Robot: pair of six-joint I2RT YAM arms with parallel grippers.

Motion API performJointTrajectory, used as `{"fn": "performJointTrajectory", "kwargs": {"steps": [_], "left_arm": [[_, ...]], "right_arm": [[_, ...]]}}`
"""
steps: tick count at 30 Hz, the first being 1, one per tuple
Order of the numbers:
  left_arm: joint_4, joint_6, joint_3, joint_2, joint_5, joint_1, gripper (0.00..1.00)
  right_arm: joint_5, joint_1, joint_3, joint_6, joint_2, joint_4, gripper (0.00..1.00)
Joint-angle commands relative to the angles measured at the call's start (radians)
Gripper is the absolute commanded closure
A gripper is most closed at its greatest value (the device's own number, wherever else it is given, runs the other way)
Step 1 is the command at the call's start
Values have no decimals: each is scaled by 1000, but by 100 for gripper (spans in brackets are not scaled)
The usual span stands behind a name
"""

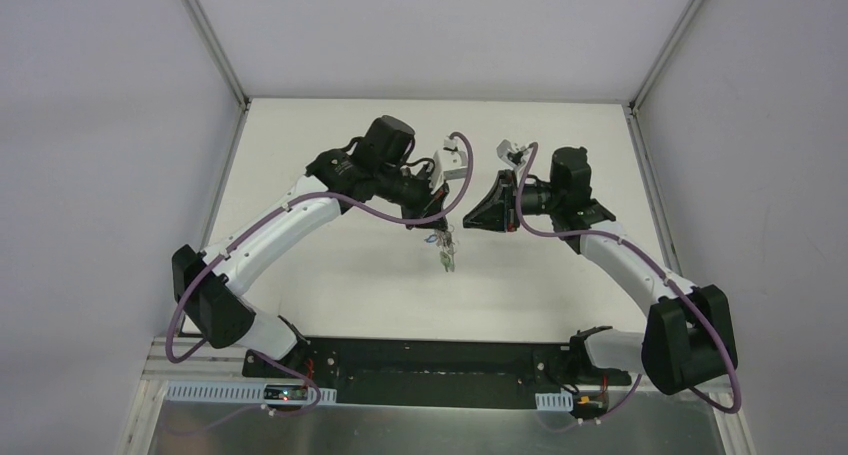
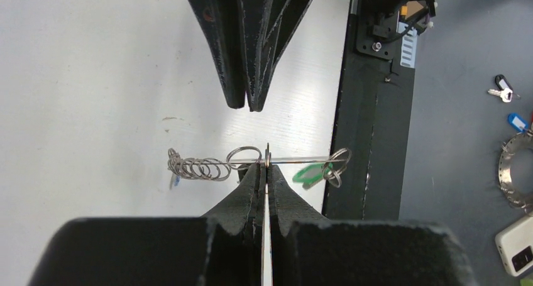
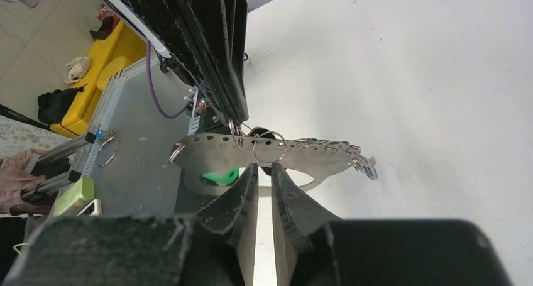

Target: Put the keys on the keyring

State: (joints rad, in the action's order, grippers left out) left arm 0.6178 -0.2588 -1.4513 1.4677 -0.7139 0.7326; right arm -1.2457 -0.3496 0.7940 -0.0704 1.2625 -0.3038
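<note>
The left claw (image 2: pixel 266 166) is shut tight on the keyring (image 3: pixel 207 154), pinching a small ring on its thin strap in the middle of the left wrist view. The chain (image 2: pixel 195 168) of small rings lies left of the grip, and the green key (image 2: pixel 309 174) is to its right. The right claw (image 3: pixel 263 168) is narrowly parted and holds nothing, with a ring (image 3: pixel 269 149) just above its tips. The black key (image 2: pixel 503 88) lies at the far right edge, off the white table (image 2: pixel 94 78).

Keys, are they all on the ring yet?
Partly. The green key hangs from the keyring, pinched by the shut left gripper; a blue bit dangles off its chain. The right gripper, slightly open, sits at a ring. A black key lies beyond the table.
</note>
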Motion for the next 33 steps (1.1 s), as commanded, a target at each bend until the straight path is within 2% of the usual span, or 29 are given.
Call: {"fn": "performJointTrajectory", "kwargs": {"steps": [1,6,11,26,33], "left_arm": [[50,-56,-56,-37,11,19,100],[52,-50,-68,-27,11,26,100],[58,-35,-85,-11,4,28,100],[54,-8,-91,19,-36,29,100],[54,-7,-90,24,-39,34,100]], "right_arm": [[-23,-10,67,-55,-30,27,81],[-31,-34,111,-111,-30,116,69],[-17,-75,159,-237,-27,253,61],[30,-111,180,-243,-4,256,72],[37,-120,179,-224,6,239,73]]}}
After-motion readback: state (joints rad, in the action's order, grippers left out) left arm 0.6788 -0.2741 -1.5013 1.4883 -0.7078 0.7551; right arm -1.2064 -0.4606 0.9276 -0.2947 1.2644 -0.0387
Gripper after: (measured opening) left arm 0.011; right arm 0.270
